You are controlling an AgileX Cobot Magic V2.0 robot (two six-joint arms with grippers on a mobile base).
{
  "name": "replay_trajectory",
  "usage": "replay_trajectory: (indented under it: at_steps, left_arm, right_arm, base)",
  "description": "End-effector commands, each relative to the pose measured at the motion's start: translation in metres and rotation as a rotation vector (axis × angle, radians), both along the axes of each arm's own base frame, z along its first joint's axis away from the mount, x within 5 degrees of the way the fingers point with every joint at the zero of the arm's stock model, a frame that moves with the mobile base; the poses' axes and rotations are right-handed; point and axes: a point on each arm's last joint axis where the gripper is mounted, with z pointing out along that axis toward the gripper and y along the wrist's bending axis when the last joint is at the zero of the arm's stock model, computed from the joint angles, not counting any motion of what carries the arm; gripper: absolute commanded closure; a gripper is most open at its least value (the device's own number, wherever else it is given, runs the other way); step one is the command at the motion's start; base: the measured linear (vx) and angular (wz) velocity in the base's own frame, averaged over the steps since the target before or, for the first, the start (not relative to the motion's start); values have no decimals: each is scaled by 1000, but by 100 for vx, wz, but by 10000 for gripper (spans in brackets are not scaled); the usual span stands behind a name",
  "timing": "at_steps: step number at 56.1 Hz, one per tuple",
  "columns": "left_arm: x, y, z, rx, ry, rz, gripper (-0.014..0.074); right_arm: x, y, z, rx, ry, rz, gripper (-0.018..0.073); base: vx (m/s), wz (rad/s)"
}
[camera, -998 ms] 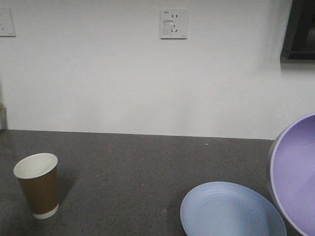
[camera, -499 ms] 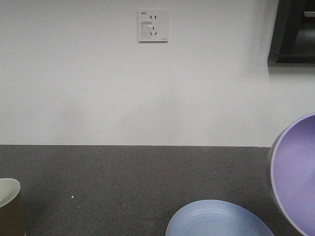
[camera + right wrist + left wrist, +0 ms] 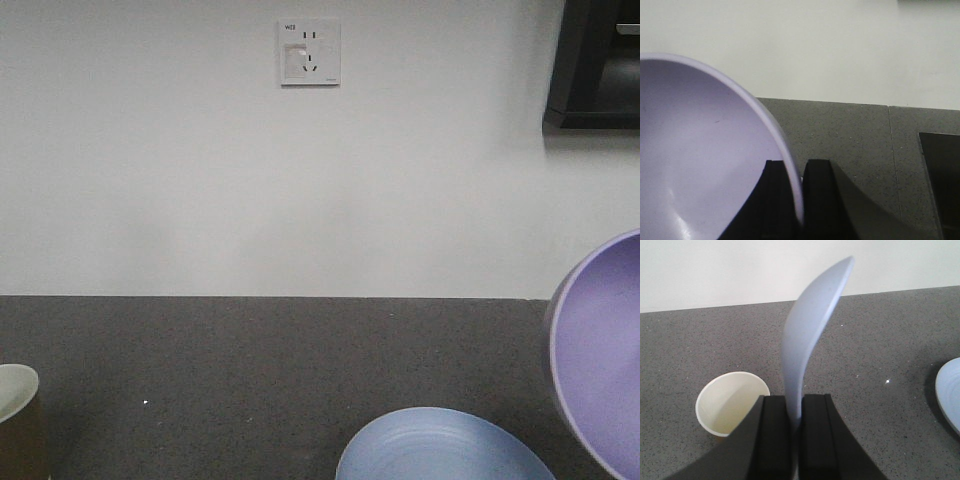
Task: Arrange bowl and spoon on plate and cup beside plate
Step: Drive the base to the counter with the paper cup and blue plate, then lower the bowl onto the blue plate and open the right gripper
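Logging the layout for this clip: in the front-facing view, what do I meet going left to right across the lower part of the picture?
cup at the left edge → plate → bowl, tilted, at the right edge.

The bowl (image 3: pixel 700 150) is smooth matt plastic with a faint sheen. The spoon (image 3: pixel 807 335) looks the same, smooth and matt. The cup (image 3: pixel 732 400) is paper; the counter (image 3: pixel 250 350) under the cup is dark, speckled, finely grainy, stone-like.
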Motion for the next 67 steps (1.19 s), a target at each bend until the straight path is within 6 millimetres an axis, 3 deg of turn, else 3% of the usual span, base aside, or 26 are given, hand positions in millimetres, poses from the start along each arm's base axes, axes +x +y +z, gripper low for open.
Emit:
replay_trajectory:
  at_steps: [1, 17, 36, 44, 53, 67]
  left_arm:
    - [-1, 0, 16, -32, -105, 10, 596]
    - [0, 0, 16, -33, -103, 10, 596]
    - [15, -1, 8, -30, -53, 10, 596]
    - [15, -1, 8, -30, -51, 10, 596]
    - [15, -1, 8, -28, -49, 9, 596]
    - [14, -1, 6, -26, -32, 5, 596]
  right_arm:
    - [1, -2, 14, 22, -97, -31, 568]
    - [1, -1, 16, 42, -106, -25, 568]
    - [10, -1, 14, 93, -83, -11, 568]
    - [35, -4, 5, 168, -2, 14, 568]
    - [79, -11, -12, 186, 156, 50, 568]
    - [143, 17, -45, 33, 404, 123, 568]
  base:
    - [0, 0]
    - [0, 0]
    - [0, 0]
    - [0, 0]
    - [0, 0]
    - [0, 0]
